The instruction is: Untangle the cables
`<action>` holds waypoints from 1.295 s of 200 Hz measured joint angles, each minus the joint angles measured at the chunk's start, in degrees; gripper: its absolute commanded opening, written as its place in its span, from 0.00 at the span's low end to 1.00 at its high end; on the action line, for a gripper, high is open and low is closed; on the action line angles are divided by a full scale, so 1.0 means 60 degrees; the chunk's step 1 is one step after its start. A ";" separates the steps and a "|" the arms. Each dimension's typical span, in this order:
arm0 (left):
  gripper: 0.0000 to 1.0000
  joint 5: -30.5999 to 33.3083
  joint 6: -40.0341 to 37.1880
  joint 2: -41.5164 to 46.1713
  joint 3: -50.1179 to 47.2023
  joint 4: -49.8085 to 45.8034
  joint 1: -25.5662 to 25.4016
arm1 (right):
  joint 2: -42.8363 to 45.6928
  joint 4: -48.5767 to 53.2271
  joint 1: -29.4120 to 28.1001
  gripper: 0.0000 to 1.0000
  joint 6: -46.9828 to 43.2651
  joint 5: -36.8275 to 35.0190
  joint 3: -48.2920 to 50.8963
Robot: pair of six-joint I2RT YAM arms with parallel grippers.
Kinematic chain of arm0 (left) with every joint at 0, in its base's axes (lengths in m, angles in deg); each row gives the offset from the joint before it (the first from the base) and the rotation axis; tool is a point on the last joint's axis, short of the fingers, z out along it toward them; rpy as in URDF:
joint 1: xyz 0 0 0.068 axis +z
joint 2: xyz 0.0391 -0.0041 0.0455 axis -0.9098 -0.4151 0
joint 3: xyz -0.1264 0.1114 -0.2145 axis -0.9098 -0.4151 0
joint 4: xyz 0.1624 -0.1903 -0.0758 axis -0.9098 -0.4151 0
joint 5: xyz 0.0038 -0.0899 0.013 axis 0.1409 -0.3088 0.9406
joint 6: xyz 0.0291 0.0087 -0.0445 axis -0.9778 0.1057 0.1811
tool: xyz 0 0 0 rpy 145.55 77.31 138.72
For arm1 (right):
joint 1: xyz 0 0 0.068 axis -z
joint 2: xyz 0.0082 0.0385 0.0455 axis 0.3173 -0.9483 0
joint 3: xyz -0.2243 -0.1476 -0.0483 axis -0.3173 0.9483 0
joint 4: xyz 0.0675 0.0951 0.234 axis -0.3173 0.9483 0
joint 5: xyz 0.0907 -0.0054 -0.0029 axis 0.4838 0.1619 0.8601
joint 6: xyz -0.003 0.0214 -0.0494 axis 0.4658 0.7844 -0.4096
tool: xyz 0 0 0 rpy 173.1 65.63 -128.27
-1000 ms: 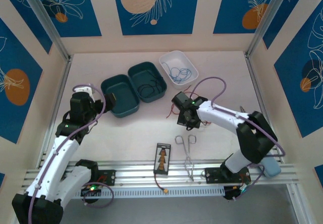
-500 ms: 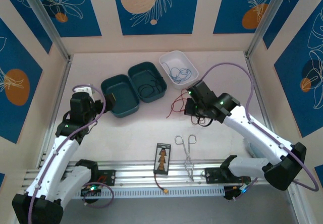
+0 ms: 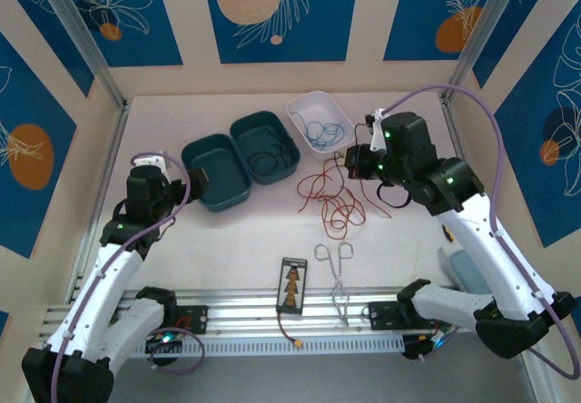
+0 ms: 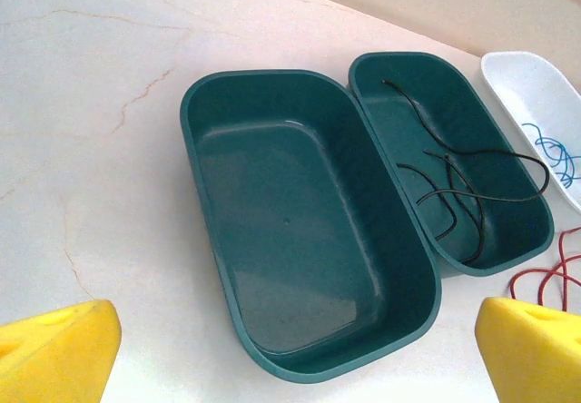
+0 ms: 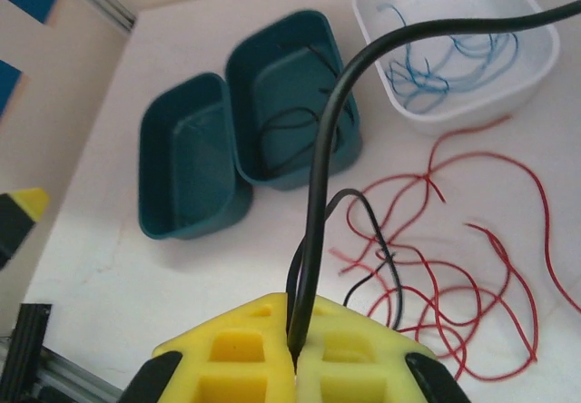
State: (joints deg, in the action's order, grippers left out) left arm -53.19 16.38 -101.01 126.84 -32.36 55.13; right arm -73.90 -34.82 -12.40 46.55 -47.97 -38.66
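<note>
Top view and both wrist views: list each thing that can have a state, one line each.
Left pincer: open.
Right pincer: shut on black cable.
Red cable: loose loops on the table.
Left green tray: empty.
Right green tray: holds second black cable.
White tray: holds blue cable.

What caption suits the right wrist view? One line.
Right gripper pinches a black cable above loose red cable; blue cable lies in the white tray.
</note>
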 measured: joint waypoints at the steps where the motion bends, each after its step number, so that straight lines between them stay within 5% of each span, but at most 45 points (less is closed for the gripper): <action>1: 1.00 0.0000 0.0000 -0.0004 0.0000 0.0000 0.0000 | 0.0000 0.0000 0.0011 0.05 -0.0015 0.0015 -0.0022; 134: 1.00 -0.0084 0.0080 -0.0514 -0.0146 0.0357 0.0000 | -0.2328 -0.0226 0.1967 0.05 -0.1359 0.2113 -0.4462; 213: 1.00 -0.0095 0.0106 -0.0510 -0.0142 0.0357 0.0000 | -0.4601 -0.0160 0.1989 0.05 -0.1453 0.3909 -0.7373; 259: 1.00 -0.0182 0.0113 -0.0171 -0.0142 0.0313 0.0000 | -0.6142 -0.0215 0.1341 0.04 -0.1596 0.4000 -0.8062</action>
State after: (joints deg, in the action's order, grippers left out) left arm -54.28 17.05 -102.04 125.99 -30.48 55.13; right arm -110.75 -36.11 -4.35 36.98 -23.97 -87.03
